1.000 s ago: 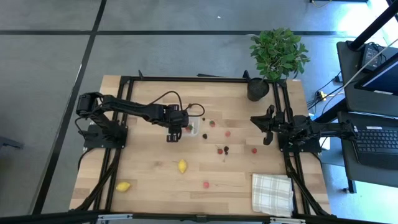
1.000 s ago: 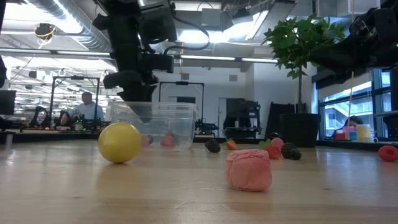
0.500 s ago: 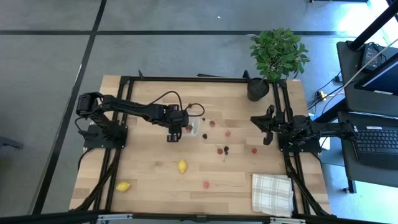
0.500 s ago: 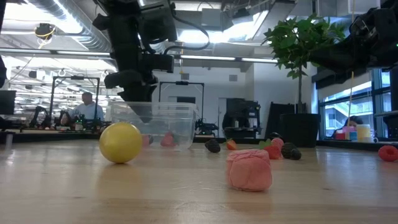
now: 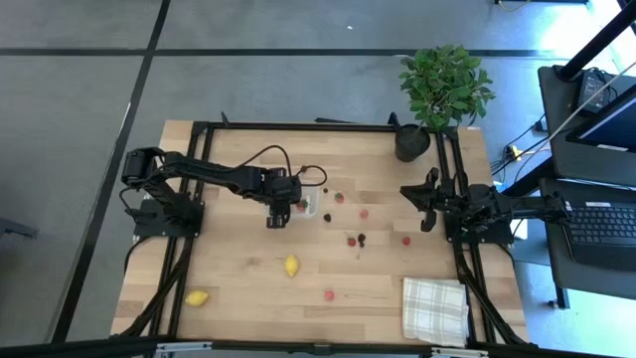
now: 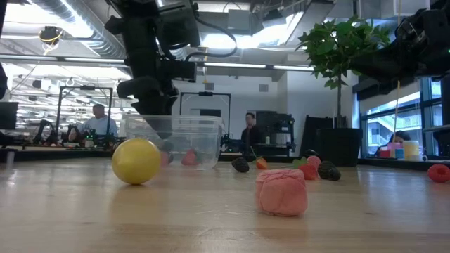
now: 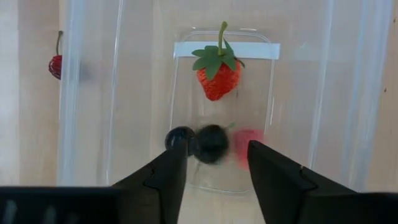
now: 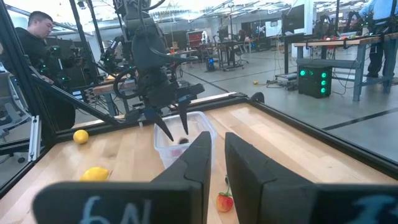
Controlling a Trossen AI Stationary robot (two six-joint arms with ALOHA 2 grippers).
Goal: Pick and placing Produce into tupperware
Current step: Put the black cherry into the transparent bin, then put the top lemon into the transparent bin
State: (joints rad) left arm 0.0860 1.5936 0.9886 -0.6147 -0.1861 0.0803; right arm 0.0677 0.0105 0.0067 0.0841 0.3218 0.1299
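Wood table (image 5: 238,278), tupperware (image 7: 222,112), dark berry (image 7: 211,144) between spread left jaws

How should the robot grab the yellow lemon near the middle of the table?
Best from straight above, the tool's fingers closing across the lemon's narrow middle. It is oval with pointed ends, so the ends would probably slip. It lies alone on the bare table, with nothing beside it to bump.

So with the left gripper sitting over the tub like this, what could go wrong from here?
The open left gripper hangs right above the tub; a finger catching a thin wall on the way out might drag or tip it, spilling the strawberry and dark berries. The lemon looks too oval to roll far when approached.
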